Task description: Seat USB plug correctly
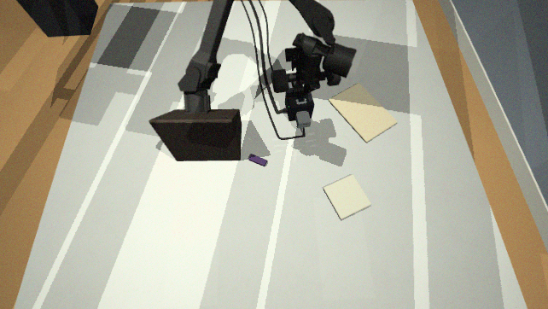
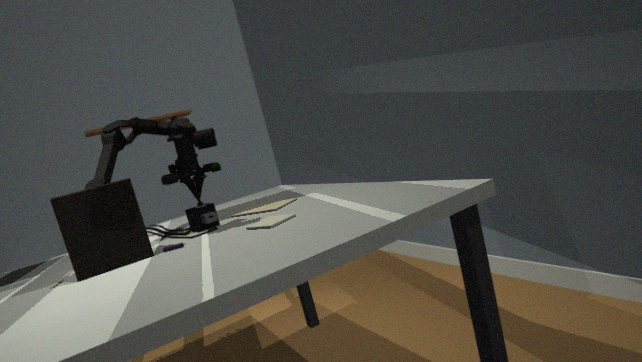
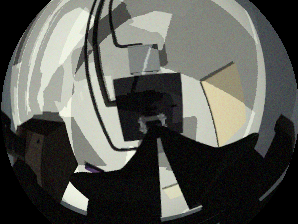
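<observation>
The black power cube (image 1: 294, 112) (image 2: 194, 218) (image 3: 131, 107) stands on the table, with cables at its sides. A light bracket-shaped outline (image 1: 301, 102) (image 3: 143, 123) marks the socket area on its top. My gripper (image 1: 301, 96) (image 2: 200, 202) (image 3: 156, 131) points down, fingertips together right at that outline. It is shut on the USB plug; the fingers hide nearly all of the plug, so its way round and depth cannot be told. A grey plug (image 1: 303, 119) sits on the cube's near side, and another grey block (image 3: 144, 59) shows at its far side in the wrist view.
A big dark box (image 1: 205, 138) (image 2: 102, 230) (image 3: 47, 150) stands left of the cube. A purple stick (image 1: 258, 160) (image 2: 173, 247) (image 3: 93, 168) lies between them, nearer the front. Two cream pads (image 1: 363, 113) (image 1: 346, 197) lie to the right. Black cables (image 1: 266, 107) loop along the cube's left.
</observation>
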Action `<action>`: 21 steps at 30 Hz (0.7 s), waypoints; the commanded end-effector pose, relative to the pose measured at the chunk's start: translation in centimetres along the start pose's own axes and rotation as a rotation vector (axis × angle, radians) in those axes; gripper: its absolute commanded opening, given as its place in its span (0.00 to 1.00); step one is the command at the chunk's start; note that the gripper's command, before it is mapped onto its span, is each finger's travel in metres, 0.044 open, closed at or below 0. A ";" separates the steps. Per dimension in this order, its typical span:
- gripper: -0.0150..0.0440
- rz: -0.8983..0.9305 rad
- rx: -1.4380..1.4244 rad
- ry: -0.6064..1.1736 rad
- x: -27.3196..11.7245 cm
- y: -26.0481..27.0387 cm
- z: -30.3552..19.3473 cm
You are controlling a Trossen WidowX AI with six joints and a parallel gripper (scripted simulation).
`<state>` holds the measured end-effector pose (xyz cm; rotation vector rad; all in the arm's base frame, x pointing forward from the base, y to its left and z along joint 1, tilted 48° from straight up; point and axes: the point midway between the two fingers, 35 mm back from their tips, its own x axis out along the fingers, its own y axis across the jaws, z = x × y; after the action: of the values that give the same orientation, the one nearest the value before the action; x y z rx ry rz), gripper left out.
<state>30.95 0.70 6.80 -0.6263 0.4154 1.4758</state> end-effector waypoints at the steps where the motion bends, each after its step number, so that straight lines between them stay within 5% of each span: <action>1: 0.25 -0.003 0.004 -0.005 0.1 0.0 0.1; 21: 0.25 -0.003 0.004 -0.005 0.3 0.0 0.0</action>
<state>30.97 0.72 6.69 -0.6244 0.4181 1.4716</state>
